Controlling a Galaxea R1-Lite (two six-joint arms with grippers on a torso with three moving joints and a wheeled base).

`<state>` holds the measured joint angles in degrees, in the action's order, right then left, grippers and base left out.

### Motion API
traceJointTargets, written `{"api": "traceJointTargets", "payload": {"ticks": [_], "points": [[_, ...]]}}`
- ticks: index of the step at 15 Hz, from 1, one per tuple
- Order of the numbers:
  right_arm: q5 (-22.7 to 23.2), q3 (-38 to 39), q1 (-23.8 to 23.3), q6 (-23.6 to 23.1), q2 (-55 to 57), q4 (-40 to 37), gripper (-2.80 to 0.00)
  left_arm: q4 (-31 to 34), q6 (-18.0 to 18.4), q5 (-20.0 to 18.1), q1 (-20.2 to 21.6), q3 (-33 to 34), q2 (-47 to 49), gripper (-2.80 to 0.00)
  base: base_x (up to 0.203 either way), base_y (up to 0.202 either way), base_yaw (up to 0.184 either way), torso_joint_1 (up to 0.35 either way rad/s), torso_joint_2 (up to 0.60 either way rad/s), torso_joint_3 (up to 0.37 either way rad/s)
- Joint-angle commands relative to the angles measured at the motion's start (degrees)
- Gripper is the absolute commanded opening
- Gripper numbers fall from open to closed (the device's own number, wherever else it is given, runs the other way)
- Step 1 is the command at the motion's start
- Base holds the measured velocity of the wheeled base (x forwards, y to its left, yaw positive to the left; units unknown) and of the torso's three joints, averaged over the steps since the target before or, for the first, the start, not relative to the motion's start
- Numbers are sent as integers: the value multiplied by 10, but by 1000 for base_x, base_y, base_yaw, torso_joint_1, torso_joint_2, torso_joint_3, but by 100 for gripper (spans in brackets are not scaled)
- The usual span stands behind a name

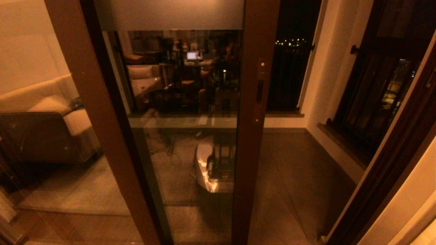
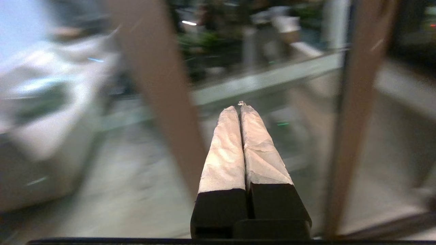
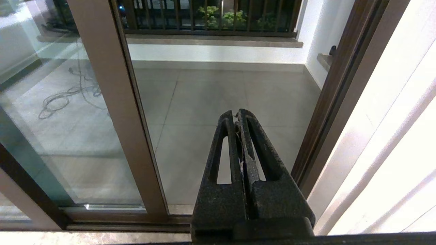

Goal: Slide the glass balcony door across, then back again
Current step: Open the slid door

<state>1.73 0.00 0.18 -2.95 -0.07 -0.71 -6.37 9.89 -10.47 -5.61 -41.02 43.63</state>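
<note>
The glass balcony door [image 1: 253,143] stands partway across, its brown stile upright in the middle of the head view with the narrow dark handle slot [image 1: 259,92] on it. To the stile's right the doorway is open onto the tiled balcony floor [image 1: 289,177]. Neither gripper shows in the head view. My left gripper [image 2: 238,108], its fingers wrapped in pale tape, is shut on nothing and faces the glass between two brown frame bars. My right gripper [image 3: 235,114] is also shut and empty, low before the open gap, with the door [image 3: 115,112] beside it.
The dark door jamb [image 3: 335,92] and a white wall bound the gap on the right. The floor track [image 3: 119,221] runs along the threshold. A barred window [image 1: 381,98] sits in the balcony's right wall, a railing [image 3: 211,17] at its far end. A sofa [image 1: 51,109] shows at left.
</note>
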Motion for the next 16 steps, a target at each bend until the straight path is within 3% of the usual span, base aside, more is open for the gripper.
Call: {"api": "traceJointTargets", "payload": {"ticks": [1,3,6,8,11,16], "points": [[0,0,0,0,1,0,-280,-3,-18,9,-77,-82,167,-280,0,0,0,0,0,0],[0,0,0,0,1,0,-280,-9,-59,64,-210,-183,272,-280,0,0,0,0,0,0],[0,0,0,0,1,0,-280,-44,-98,132,-318,-339,441,-280,0,0,0,0,0,0],[0,0,0,0,1,-1,-280,-76,-112,159,-361,-413,530,-280,0,0,0,0,0,0],[0,0,0,0,1,0,-280,-122,-121,175,-408,-464,607,-280,0,0,0,0,0,0],[0,0,0,0,1,0,-280,-143,-121,174,-442,-571,730,-280,0,0,0,0,0,0]]}}
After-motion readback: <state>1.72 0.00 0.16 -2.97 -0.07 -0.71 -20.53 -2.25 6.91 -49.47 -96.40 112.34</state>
